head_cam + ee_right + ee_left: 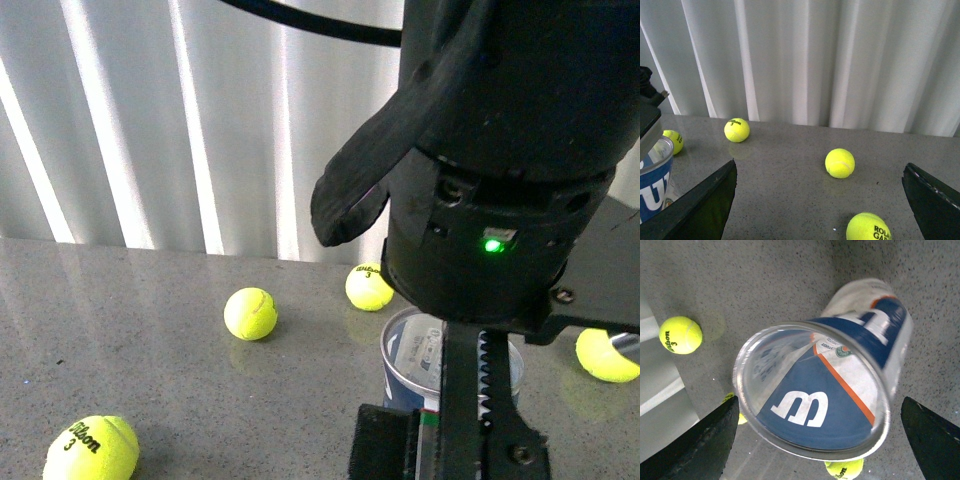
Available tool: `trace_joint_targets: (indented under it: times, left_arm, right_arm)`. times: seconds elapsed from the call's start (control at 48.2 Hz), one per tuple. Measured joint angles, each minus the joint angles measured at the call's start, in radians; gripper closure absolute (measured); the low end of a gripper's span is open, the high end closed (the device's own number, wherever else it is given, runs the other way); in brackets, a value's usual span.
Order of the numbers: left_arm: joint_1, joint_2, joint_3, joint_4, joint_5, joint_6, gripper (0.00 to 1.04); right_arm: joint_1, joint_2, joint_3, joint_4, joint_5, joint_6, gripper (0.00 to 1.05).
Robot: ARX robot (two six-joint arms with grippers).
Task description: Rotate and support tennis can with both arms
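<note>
The tennis can [405, 352] stands upright on the grey table, its open silver rim up and no balls inside. A bulky black arm [500, 150] with a green light hangs right over it and hides most of it. In the left wrist view I look down into the can [840, 385], with its blue, white and orange label. My left gripper [819, 410] is open, one finger on each side of the rim, both apart from it. The right gripper [819, 167] is open over bare table, well to the side of the can [652, 185].
Yellow-green tennis balls lie loose on the table [150, 340]: one [250, 313] mid-left, one [368, 286] behind the can, one [90, 448] at front left, one [605, 355] at right. Two balls [840, 163] [867, 227] lie between the right fingers. White curtain [150, 120] behind.
</note>
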State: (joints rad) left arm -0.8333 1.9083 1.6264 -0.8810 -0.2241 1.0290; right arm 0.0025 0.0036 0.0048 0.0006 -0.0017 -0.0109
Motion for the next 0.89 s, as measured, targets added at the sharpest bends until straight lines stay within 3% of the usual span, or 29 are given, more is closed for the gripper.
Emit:
trace_joint_targets:
  times: [0.519, 0.893]
  left_arm:
    - [-0.01, -0.025, 0.035, -0.008, 0.106, -0.154, 0.07]
    - [0.024, -0.22, -0.026, 0.08, 0.208, -0.327, 0.07]
  right_arm:
    - [0.0, 0.0, 0.0, 0.0, 0.0, 0.0, 0.07]
    - [0.0, 0.0, 0.0, 0.0, 0.0, 0.0, 0.07]
